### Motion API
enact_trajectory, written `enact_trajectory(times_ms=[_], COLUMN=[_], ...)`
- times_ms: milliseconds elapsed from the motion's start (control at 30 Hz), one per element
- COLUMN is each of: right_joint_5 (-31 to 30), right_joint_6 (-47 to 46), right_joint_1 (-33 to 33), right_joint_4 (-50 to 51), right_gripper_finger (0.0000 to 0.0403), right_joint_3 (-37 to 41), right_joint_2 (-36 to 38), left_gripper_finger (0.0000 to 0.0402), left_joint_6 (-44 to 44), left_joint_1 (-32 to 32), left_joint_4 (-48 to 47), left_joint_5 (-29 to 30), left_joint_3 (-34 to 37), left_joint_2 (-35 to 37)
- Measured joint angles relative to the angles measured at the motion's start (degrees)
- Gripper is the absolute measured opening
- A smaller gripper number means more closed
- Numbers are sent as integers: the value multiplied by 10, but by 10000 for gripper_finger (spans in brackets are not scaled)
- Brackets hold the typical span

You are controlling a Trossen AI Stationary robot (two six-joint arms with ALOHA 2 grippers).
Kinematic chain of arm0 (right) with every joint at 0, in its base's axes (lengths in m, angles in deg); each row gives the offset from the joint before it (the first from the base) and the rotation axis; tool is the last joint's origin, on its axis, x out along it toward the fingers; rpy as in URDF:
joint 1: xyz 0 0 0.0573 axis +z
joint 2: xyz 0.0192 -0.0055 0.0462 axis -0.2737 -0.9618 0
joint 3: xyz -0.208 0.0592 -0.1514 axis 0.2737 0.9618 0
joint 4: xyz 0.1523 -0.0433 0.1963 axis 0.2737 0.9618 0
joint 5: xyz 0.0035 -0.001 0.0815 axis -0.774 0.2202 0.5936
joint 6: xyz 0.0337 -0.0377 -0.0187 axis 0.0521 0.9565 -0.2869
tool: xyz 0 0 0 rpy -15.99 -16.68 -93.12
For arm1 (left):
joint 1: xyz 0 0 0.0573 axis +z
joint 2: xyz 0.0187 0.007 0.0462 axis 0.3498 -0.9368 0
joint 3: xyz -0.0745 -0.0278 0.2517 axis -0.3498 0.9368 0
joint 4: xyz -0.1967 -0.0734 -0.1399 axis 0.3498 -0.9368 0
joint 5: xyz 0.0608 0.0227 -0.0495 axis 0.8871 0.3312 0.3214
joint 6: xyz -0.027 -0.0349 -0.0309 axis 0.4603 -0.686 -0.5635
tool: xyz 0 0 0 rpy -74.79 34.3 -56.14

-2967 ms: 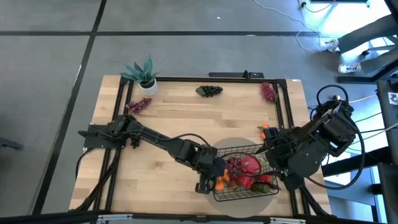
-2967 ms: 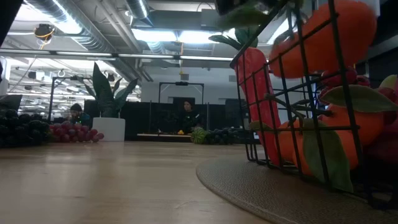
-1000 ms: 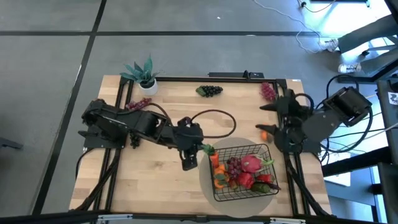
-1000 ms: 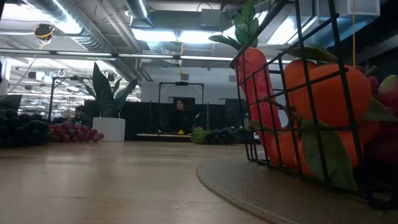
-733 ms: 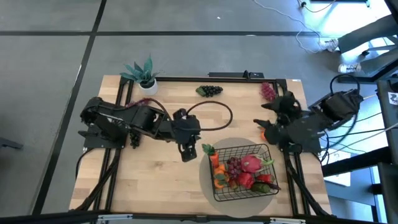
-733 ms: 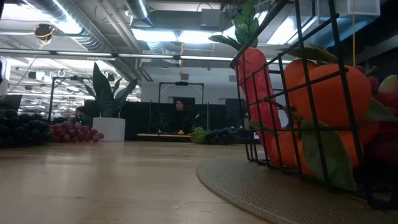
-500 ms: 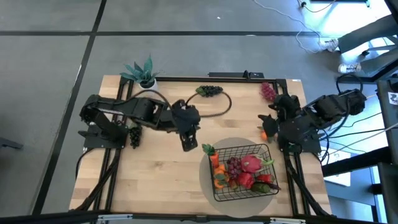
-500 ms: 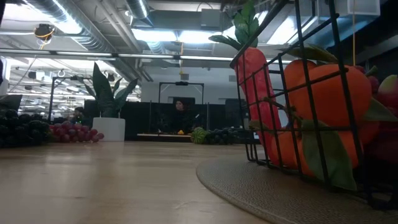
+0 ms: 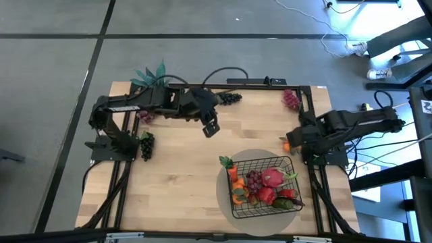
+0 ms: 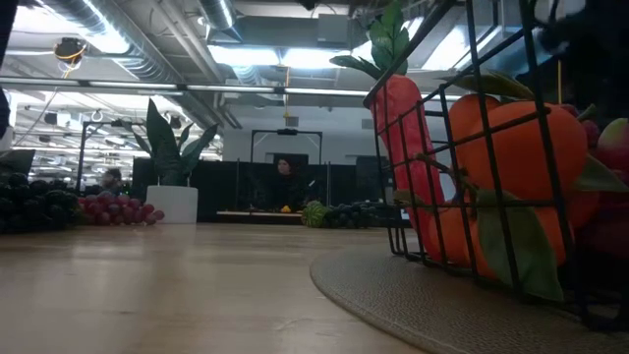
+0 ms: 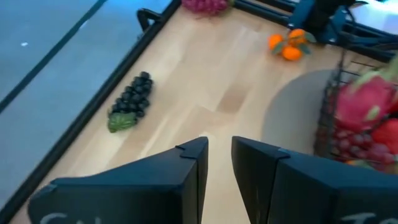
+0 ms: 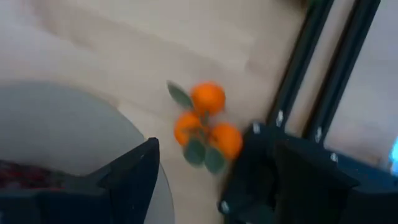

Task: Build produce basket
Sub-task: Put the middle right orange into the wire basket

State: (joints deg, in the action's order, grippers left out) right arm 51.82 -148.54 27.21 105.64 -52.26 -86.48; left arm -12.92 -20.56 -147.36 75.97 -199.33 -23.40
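the left pincer [image 9: 210,128] hangs over the far middle of the desk [image 9: 175,175], its two dark fingers [image 11: 193,171] parted by a narrow gap with nothing between them; bare wood lies beneath it and toward the near edge. just beyond it, by the far rail, lies the dark grape bunch [image 9: 228,98]. the right pincer [image 12: 186,180] hangs well above the desk's right edge, its fingers spread wide and empty, with the small oranges [image 9: 287,144] on the wood just ahead of the gap, close beside the black side rail [image 12: 298,62]. a red grape bunch [image 9: 291,99] rests in the far right corner, a purple bunch [image 9: 144,115] near the far left rail, and another dark bunch [image 9: 146,144] at the left edge. the potted plant [image 9: 154,75] stands in the far left corner.

the basket [image 9: 253,210] stands on the round grey mat [image 9: 226,196] near the front, right of centre. inside it are the carrot [image 9: 231,170] at the left end, oranges, a grape bunch, the pink dragon fruit [image 9: 272,177] and red peppers [image 9: 265,196]
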Motion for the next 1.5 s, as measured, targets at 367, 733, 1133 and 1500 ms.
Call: enact_trajectory(times_ms=[367,733,1133,1500], right_joint_5=[66,81,78,64], right_joint_6=[-1,1,2,3], right_joint_1=[-7,-30,-67,-92], right_joint_4=[-127,-146,-146,-166], right_gripper_finger=[299,292,263,255], right_joint_3=[84,112,112,112], right_joint_2=[-21,-89,-165,-199], left_gripper_finger=[60,60,60,60], left_joint_6=[53,92,93,118], left_joint_1=[57,66,66,66], left_joint_4=[2,3,3,3], left_joint_5=[-71,-72,-72,-72], left_joint_3=[0,0,0,0], left_joint_2=[0,0,-1,-1])
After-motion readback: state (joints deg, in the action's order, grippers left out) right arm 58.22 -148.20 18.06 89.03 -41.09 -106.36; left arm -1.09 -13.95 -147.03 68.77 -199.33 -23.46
